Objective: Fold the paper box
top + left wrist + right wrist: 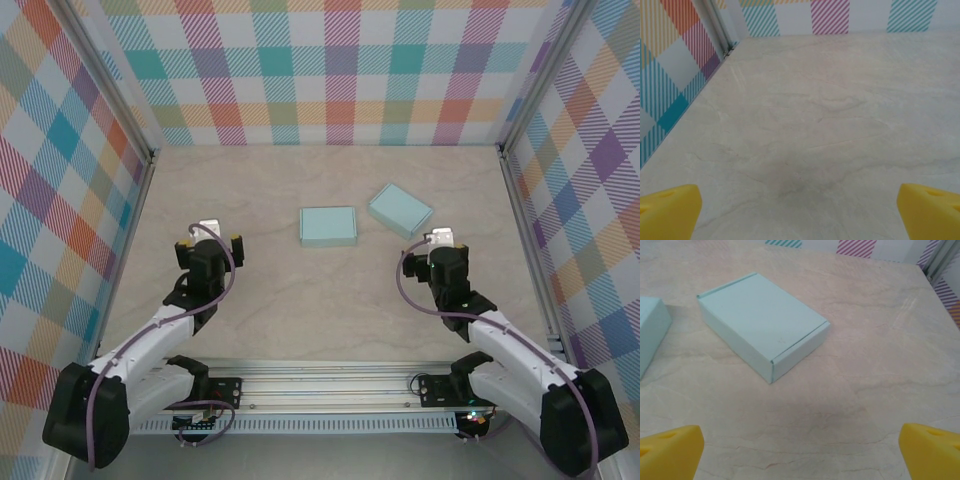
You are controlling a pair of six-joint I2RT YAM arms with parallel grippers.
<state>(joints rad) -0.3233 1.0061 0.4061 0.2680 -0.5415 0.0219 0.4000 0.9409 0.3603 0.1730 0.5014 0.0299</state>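
Left tool (209,236) spread apart, nothing between its yellow fingertips (667,212), over bare bench (815,125) at left of frame. Right tool (440,239) also spread wide, nothing held. Two pale blue paper boxes lie flat and closed: middle box (329,226) squared up at frame centre, angled box (400,209) up-right of it, close but apart, just above the right tool.

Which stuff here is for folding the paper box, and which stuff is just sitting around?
For the job:
- middle blue box, looks closed
- tilted blue box, looks closed
- left fingers, open
- right fingers, open

Just there:
- table
- checked walls
- metal rail by the arm bases
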